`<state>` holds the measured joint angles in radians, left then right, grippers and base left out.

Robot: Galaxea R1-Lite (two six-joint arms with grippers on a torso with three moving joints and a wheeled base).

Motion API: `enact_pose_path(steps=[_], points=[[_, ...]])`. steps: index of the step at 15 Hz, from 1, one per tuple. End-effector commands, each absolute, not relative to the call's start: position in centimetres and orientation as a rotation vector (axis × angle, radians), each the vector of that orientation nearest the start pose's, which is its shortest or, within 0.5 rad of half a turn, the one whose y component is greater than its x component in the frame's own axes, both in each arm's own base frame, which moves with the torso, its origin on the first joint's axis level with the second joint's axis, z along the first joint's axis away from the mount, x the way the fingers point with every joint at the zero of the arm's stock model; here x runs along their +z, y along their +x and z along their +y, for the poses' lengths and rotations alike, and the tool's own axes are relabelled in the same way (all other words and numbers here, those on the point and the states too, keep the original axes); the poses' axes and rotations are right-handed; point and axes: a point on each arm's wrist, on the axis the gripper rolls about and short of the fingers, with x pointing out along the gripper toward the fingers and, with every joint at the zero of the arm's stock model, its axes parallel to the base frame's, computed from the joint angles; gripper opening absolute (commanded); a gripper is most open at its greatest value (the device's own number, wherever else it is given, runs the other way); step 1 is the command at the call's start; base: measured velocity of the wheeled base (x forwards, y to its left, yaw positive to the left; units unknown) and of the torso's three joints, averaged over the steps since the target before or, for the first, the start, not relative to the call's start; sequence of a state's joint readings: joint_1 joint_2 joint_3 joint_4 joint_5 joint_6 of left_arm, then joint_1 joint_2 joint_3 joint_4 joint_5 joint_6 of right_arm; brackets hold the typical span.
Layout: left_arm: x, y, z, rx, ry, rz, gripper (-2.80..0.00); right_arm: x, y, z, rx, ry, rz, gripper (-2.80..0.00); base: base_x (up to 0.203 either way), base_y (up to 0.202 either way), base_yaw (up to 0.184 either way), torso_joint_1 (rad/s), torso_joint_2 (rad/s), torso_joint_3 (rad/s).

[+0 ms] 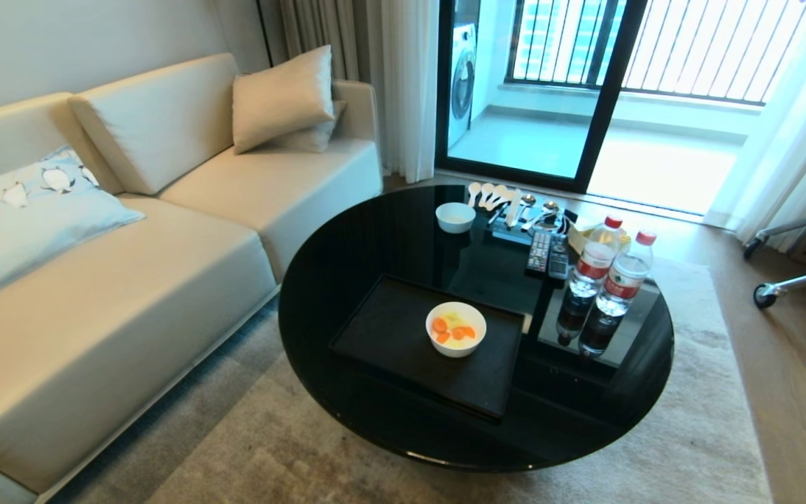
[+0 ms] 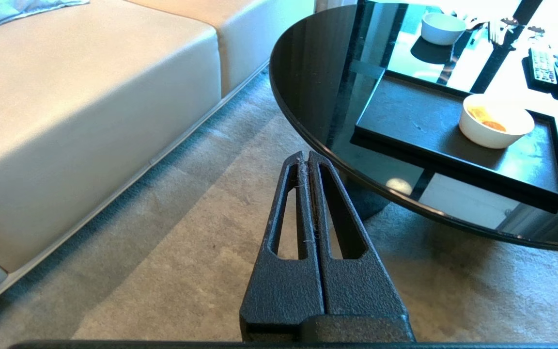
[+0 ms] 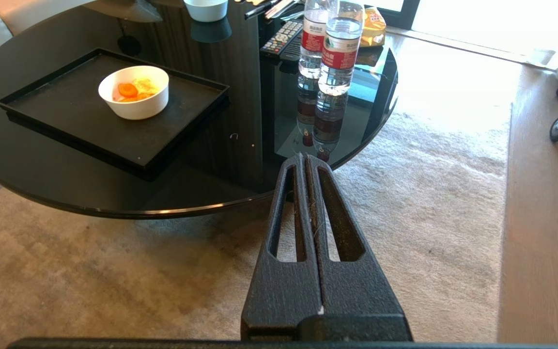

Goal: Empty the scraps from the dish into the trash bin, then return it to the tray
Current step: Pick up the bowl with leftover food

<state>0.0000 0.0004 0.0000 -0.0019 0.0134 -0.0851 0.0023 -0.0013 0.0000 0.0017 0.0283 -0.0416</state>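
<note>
Nearest, both arms hang low over the carpet, short of the table edge. Left gripper [image 2: 308, 160]: jaws pressed together, nothing held. Right gripper [image 3: 305, 162]: the same, closed and empty.

Beyond them, round black table [image 1: 347, 294], tray [image 1: 389, 336] on its near half. The dish [image 1: 456, 329] sits toward the tray's right side, upright, scraps [image 1: 453, 329] inside: carrot slices, pale mush. It lies ahead of both grippers, rightward of the left, leftward of the right; judging by the wrist views, neither arm is clearly nearer.

Farther back: smaller white bowl [image 1: 455, 217], water bottles [image 1: 609, 280]. Trash bin not in view.
</note>
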Motion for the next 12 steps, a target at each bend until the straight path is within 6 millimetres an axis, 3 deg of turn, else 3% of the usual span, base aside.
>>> enact_pose_path(steps=[1, 12], points=[[7.58, -2.28, 0.03, 0.014, -0.086, -0.004, -2.80, 7.53, -2.28, 0.06, 0.032, -0.043, 0.001, -2.80, 0.000, 0.000, 0.000, 0.000, 0.00, 0.000], [7.58, -2.28, 0.03, 0.014, -0.086, -0.004, -2.80, 7.53, -2.28, 0.05, 0.027, -0.052, 0.001, -2.80, 0.000, 0.000, 0.000, 0.000, 0.00, 0.000]])
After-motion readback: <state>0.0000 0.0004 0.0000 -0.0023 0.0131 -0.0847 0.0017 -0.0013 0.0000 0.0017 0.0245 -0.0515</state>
